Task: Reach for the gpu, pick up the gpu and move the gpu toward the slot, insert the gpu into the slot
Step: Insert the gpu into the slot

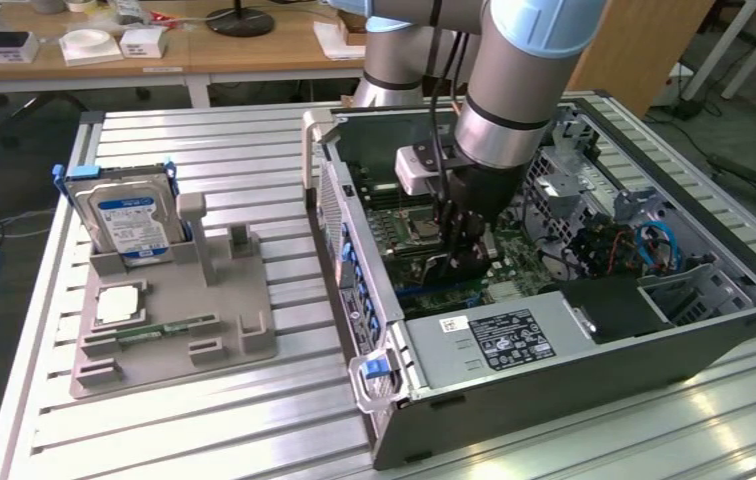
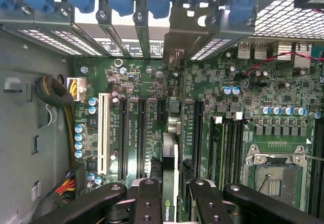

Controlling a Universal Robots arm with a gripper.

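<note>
Wrist view shows the gpu point(image 2: 170, 183) held edge-on between the gripper point(image 2: 169, 196) fingers, which are narrowed onto it so the card hangs straight above the motherboard point(image 2: 212, 107) slots point(image 2: 136, 133), seemingly to line it up. Its fan block is hidden behind the fingers. From the exterior view, the arm reaches down inside the open computer case point(image 1: 538, 340); the hard drive point(image 1: 131, 215) stands well apart on its grey holder point(image 1: 218, 320) at that view's left.

Bright, even overhead light is filling the exterior view, glaring off the ribbed silver aluminium table point(image 1: 698, 420) near the exterior view's right. The open dark grey computer case point(image 1: 592, 345) is shading its own interior. In the wrist view, the green motherboard point(image 2: 152, 107) is showing sharply while perforated metal brackets point(image 2: 288, 16) are washing out white.
</note>
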